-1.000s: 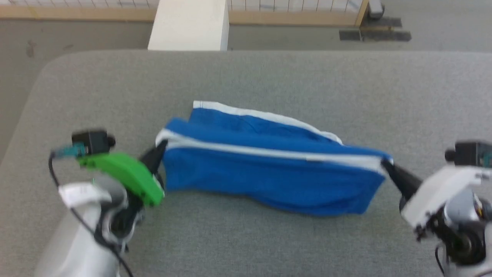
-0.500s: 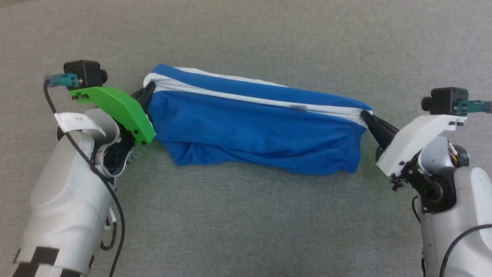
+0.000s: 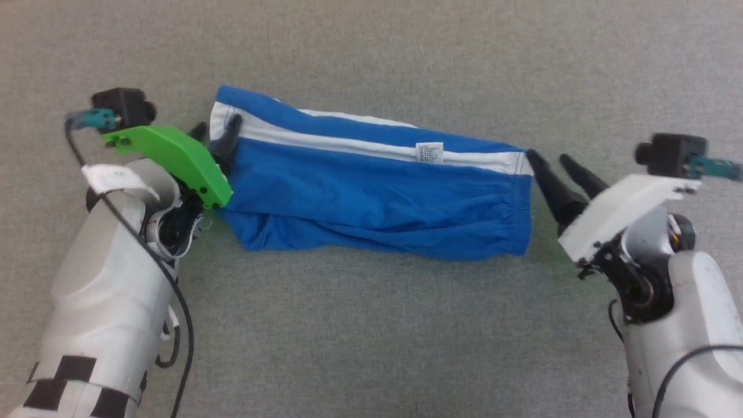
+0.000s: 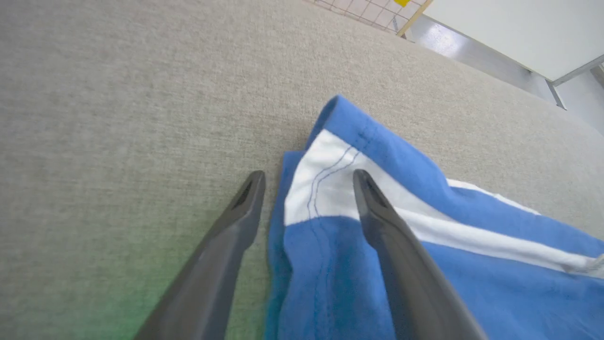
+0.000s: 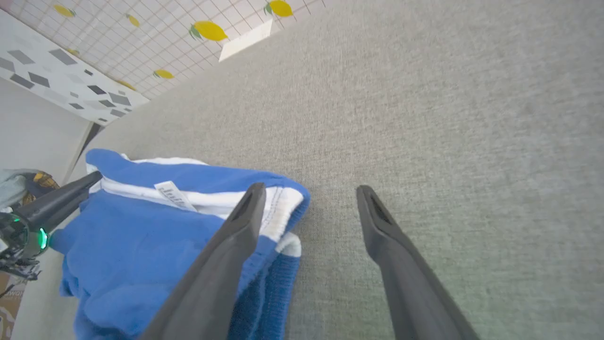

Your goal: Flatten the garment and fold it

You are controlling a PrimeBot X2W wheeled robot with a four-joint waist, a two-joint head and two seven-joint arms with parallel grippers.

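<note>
Both splayed; left end effector (image 3: 217, 123) astride garment (image 3: 377, 191) edge; right end effector (image 3: 546, 154) beside

Grey woven tabletop (image 3: 371, 348), white grid wall (image 5: 141, 45) with yellow lemons (image 5: 210, 30), speckled panel (image 5: 47, 71), pale board (image 4: 519, 28) beyond

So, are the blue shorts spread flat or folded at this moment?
Folded in half, not quite flat: the garment lies as a long doubled band, and its lower left end is bunched in wrinkles.
</note>
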